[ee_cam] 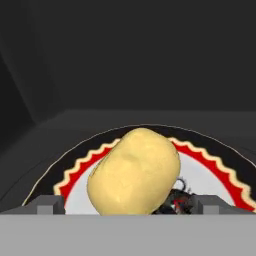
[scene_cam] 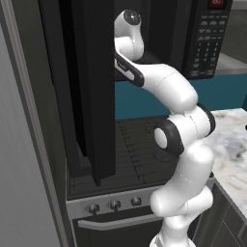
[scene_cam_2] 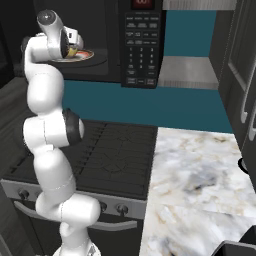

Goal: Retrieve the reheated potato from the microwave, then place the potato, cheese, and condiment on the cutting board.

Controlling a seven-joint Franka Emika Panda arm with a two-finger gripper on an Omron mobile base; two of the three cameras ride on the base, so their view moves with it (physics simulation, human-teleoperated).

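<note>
- Dark kitchen cabinetry and a teal backsplash surround the microwave (scene_cam_2: 127,42), a black box mounted above a stove (scene_cam_2: 117,155) of ridged black grates; its door (scene_cam: 82,91) hangs swung wide open.
- Inside the microwave, the potato (ee_cam: 134,172) sits on a round plate (ee_cam: 220,165) with a red zigzag ring and black rim.
- Reaching into the microwave cavity, the gripper (ee_cam: 127,209) has its jaws spread wide, one dark fingertip at each side of the potato, nothing pinched.
- Judged step: grasping the potato. Push in further so the pads meet its widest part, then close gently, staying above the plate.
- Surface looks matte, pale yellow, lumpy and rounded, so it could roll or slip from an off-centre squeeze.
- Right of the stove lies a glossy marbled counter (scene_cam_2: 200,185).
</note>
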